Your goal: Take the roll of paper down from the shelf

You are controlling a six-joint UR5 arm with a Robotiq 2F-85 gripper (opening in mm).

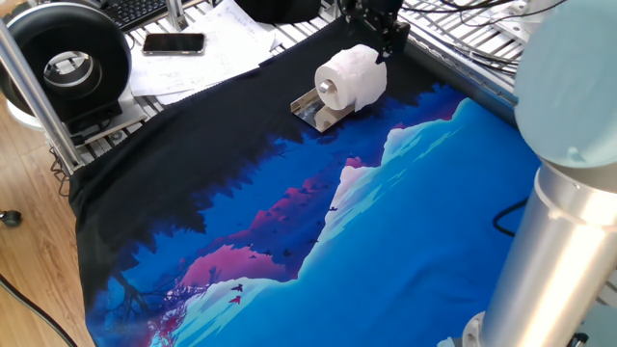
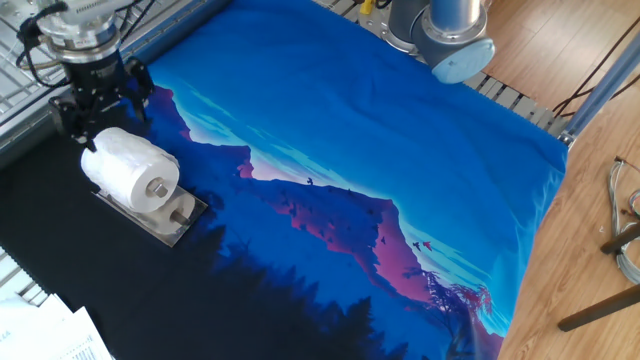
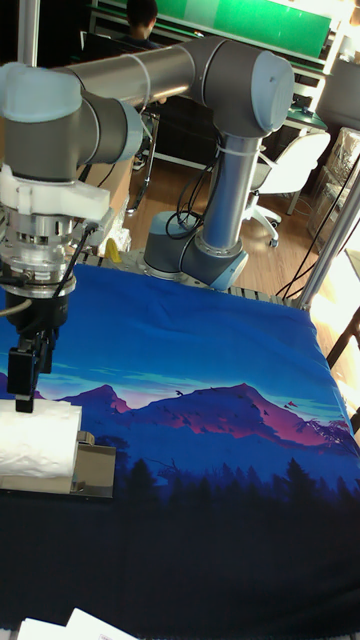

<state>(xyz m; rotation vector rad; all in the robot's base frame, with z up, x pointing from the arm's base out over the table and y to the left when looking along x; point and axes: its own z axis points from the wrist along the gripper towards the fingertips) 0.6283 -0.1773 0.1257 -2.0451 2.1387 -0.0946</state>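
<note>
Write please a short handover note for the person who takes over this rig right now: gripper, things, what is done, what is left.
Gripper: black two-finger gripper, open, empty, at the far end of the roll.
White soft paper roll: on the small shiny silvery shelf, at the black edge of the blue mountain-print cloth.
Done: approach only.
Left: close on the roll, take it off the shelf, set it down.

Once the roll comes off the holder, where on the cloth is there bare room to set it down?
The blue mountain part of the cloth, between the roll of paper on its shelf and the arm's base, lies bare. So does the dark forest strip in front. It is crowded only at the roll, where the gripper hangs.
</note>
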